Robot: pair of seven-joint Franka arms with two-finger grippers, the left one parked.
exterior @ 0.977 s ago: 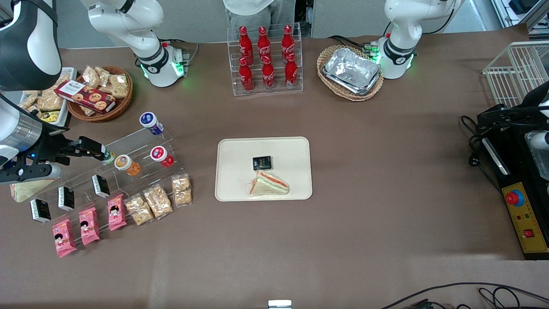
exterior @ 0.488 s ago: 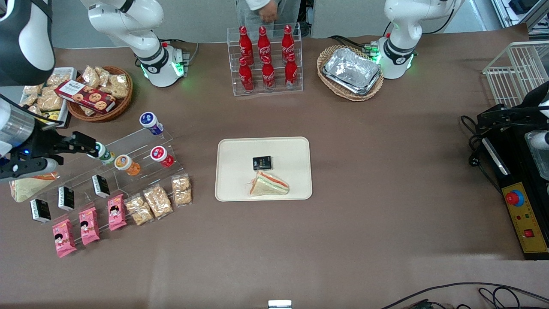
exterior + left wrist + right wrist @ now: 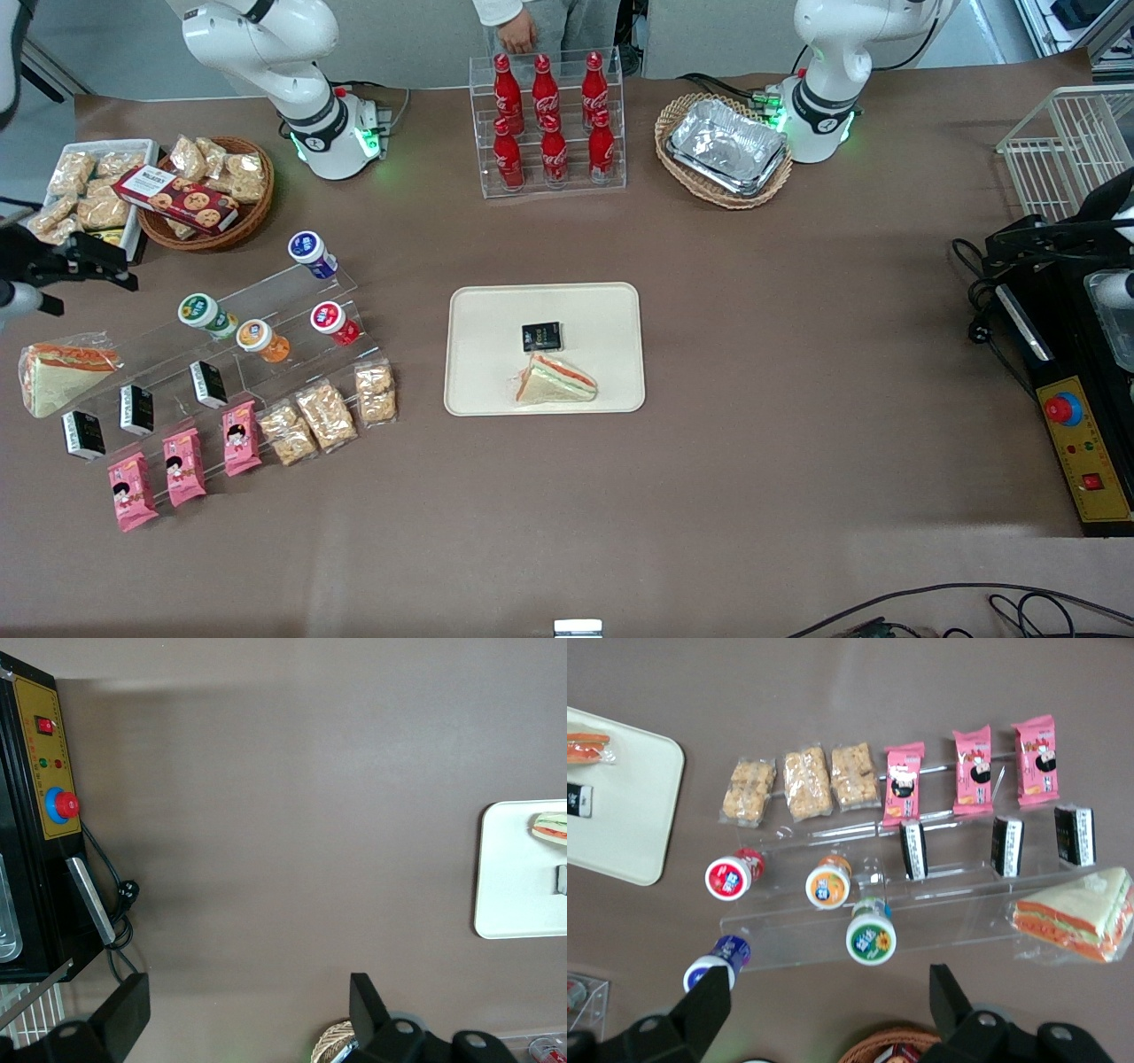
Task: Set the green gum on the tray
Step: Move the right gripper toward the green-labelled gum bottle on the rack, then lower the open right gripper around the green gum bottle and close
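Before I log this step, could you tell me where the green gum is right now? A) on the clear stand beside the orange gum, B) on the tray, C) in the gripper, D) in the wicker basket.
A: the green gum sits on the clear stand beside the orange gum, while the open gripper is off toward the working arm's end and the tray holds no gum.
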